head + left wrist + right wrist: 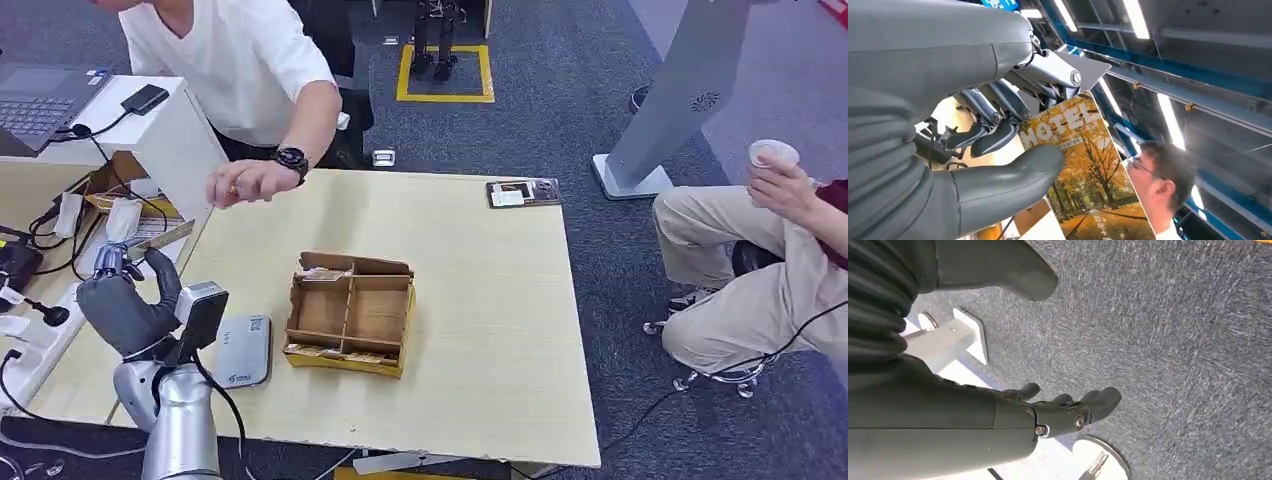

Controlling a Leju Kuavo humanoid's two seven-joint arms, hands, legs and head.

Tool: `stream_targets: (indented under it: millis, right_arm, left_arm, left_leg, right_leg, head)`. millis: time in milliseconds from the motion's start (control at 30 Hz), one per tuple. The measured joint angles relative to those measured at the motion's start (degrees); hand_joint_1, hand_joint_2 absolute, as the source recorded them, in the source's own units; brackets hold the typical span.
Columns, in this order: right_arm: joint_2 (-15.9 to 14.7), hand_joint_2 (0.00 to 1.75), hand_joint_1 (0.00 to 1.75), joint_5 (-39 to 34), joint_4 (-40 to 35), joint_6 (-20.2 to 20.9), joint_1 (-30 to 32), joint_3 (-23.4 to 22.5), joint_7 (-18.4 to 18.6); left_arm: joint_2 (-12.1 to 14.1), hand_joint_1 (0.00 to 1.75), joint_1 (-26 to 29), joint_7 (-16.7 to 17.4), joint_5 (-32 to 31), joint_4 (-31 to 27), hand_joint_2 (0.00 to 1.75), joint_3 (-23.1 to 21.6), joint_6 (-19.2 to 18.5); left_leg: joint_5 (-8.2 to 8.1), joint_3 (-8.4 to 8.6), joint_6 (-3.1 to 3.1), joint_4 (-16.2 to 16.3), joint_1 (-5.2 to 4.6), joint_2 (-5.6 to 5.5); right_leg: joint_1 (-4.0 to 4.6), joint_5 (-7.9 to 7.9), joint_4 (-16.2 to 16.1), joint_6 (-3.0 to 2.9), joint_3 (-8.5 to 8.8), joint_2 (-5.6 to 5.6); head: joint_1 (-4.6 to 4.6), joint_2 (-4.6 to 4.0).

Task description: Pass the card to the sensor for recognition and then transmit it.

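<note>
Here left hand (125, 290) pinches autumn-printed hotel card (1083, 175) thumb-to-fingers beside grey card reader (243, 350); thin grip, card may slip; right hand (1048, 412) hangs loosely curled, holding nothing

Head view: high up, looking forward and down over the table (480, 330), left hand (125, 300) low in the corner. Left wrist view: right behind that hand (973, 125), tilted up toward ceiling lights (1138, 20), person (1160, 175) shared with head view (240, 70). Right wrist view: close behind the right hand (1048, 415), aimed down at carpet (1173, 340).
</note>
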Motion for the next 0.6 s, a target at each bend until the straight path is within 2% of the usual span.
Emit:
stream_targets:
  millis: [400, 600]
  right_arm:
    - [0.00, 1.75, 0.00, -0.02, -0.46, 0.00, 0.00, 0.00, 0.00]
    - [-0.07, 1.75, 0.00, -0.26, -0.61, 0.00, 0.01, 0.00, 0.00]
  left_arm:
    - [0.00, 1.75, 0.07, 0.08, -1.00, 0.00, 1.75, 0.26, 0.00]
    - [0.02, 1.75, 0.78, 0.20, -5.99, 0.00, 1.75, 3.83, 0.00]
  left_leg:
    - [0.00, -0.01, 0.00, 0.00, 0.00, 0.00]
    - [0.00, -0.01, 0.00, 0.00, 0.00, 0.01]
  right_leg:
    - [0.00, 0.00, 0.00, 0.00, 0.01, 0.00]
    - [0.00, 0.00, 0.00, 0.00, 0.00, 0.01]
  head:
    - [0.00, 0.02]
    - [0.00, 0.00]
